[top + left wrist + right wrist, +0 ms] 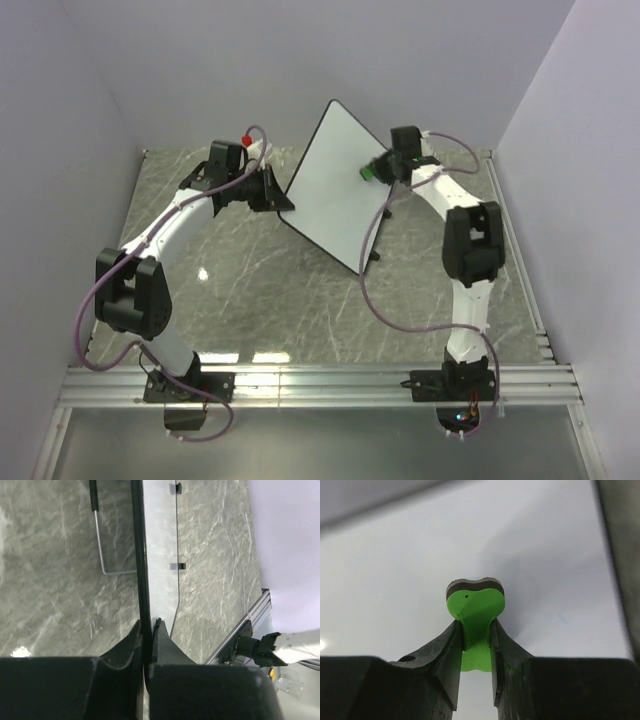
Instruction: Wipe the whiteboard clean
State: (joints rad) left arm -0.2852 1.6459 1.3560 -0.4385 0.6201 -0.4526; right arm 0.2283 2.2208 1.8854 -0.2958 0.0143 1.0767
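The right claw point(475, 630) pinches the green eraser point(476, 602) pad-first toward the whiteboard point(390, 590) ahead, whose edge the left claw point(148, 630) clamps, steadying it.

Shows plain white across the whiteboard point(335, 190), edged by a thin black rim. Reads bright green on the eraser point(475, 607), with a dark grey layer at its twelve o'clock end. Stays matte black on the right end effector point(476, 627) and the left end effector point(149, 632). Runs grey-green with pale marble veining over the tabletop point(260, 290). Mixes white and black on the left arm point(170, 230) and right arm point(470, 245), lilac on the cables point(372, 300). Adds a small red spot point(247, 139) at twelve o'clock of the left arm.
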